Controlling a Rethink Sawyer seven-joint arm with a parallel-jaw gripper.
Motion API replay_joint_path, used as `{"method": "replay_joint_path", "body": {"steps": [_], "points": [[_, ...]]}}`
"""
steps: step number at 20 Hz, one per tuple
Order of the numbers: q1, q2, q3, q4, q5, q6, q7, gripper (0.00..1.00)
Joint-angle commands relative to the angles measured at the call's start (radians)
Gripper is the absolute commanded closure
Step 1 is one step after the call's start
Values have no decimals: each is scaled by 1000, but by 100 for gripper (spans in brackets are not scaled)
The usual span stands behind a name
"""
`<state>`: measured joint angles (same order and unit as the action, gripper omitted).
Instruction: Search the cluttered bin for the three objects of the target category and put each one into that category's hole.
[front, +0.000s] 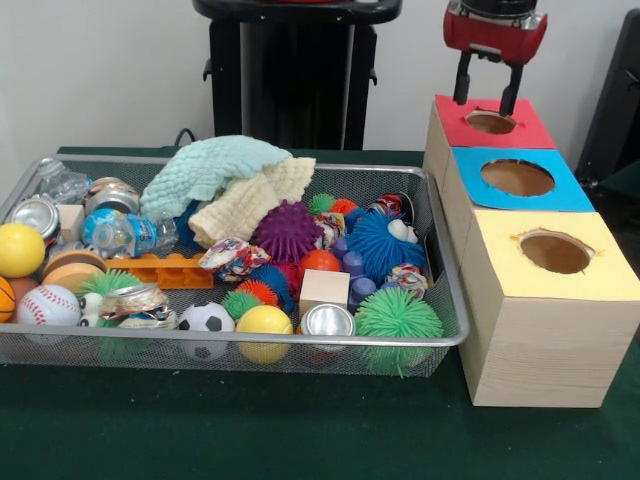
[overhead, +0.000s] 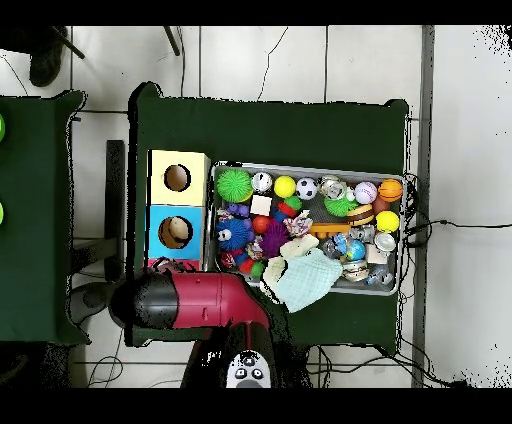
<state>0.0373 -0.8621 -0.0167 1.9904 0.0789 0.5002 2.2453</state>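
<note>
The silver wire-mesh bin (front: 448, 262) sits on the green table and is full of mixed objects. It also shows in the overhead view (overhead: 306, 167). My gripper (front: 487, 90) hangs just above the hole of the red-topped box (front: 522, 130). Its two black fingers (front: 463, 80) are apart with nothing between them. Beside the red box stand a blue-topped box (front: 560, 195) and a yellow-topped box (front: 600, 270), each with a round hole. In the overhead view my red arm (overhead: 190, 300) covers the red box, and the gripper is hidden there.
In the bin lie a mint cloth (front: 210, 165), a cream cloth (front: 245, 205), a purple spiky ball (front: 287, 230), a green spiky ball (front: 398, 318), a soccer ball (front: 206, 320), a baseball (front: 47, 305), a can (front: 328, 321), a wooden block (front: 324, 287) and a plastic bottle (front: 125, 232).
</note>
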Motion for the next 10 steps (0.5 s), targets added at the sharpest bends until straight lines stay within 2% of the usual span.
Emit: {"method": "replay_joint_path", "body": {"steps": [1, 10], "points": [[-63, 34, 51, -133, -57, 17, -27, 0], [-161, 22, 83, -251, -80, 159, -104, 0]]}}
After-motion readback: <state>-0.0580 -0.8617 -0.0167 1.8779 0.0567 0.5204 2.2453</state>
